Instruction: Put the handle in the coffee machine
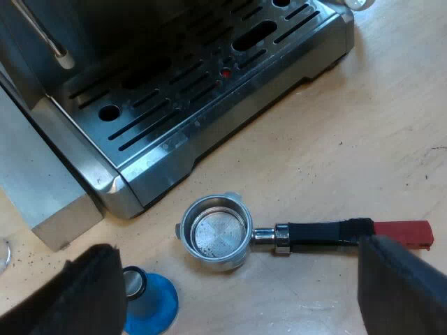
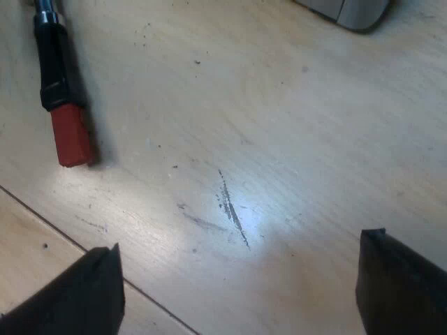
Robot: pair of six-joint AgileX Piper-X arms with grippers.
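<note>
The metal holder [image 1: 215, 232] lies loose on the wooden table just before the espresso machine's drip tray [image 1: 209, 91], its empty basket facing up. Its dark handle [image 1: 321, 234] ends in red [image 1: 404, 232] beside one of my left fingers [image 1: 398, 286]. My left gripper [image 1: 241, 296] hovers open above the holder, holding nothing. In the right wrist view the handle's red end [image 2: 70, 136] lies on the table, apart from my right gripper [image 2: 241, 293], which is open and empty over bare wood.
A blue tamper [image 1: 150, 300] lies on the table close to the holder's basket. A steam wand [image 1: 49, 38] hangs over the drip tray. A corner of the machine [image 2: 349, 10] shows in the right wrist view.
</note>
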